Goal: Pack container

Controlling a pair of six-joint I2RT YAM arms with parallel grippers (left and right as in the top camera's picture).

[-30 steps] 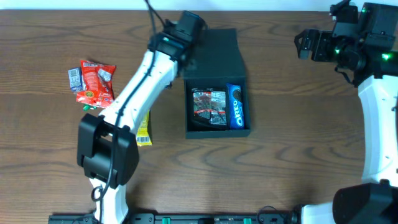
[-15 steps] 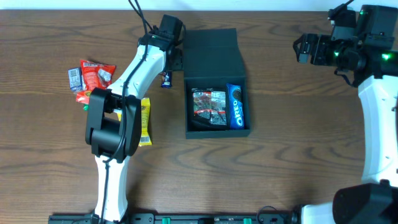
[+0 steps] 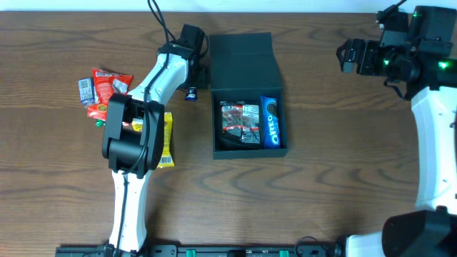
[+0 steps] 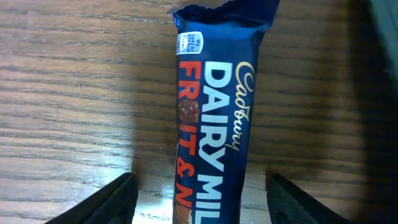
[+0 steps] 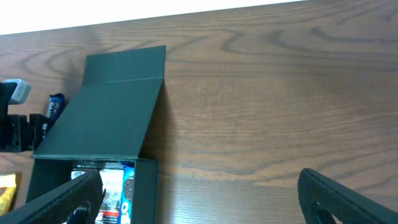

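The container (image 3: 249,145) is a dark box on the table's middle, its flap lid (image 3: 243,61) folded back. Inside lie a dark snack packet (image 3: 239,123) and a blue Oreo pack (image 3: 270,121). A blue Cadbury Dairy Milk bar (image 4: 217,112) lies on the wood just left of the box, small in the overhead view (image 3: 191,93). My left gripper (image 4: 202,190) straddles it, open, with a gap on each side of the bar. My right gripper (image 3: 350,54) hangs open at the far right, holding nothing; the box is off to its left.
Red and white snack packets (image 3: 107,93) lie in a heap at the left. A yellow packet (image 3: 165,139) sits partly under the left arm. The table's back edge runs just behind the lid.
The left arm swung left, off the lid's back corner to the spot beside the box. The blue bar now shows on the wood there. The right arm stayed still.
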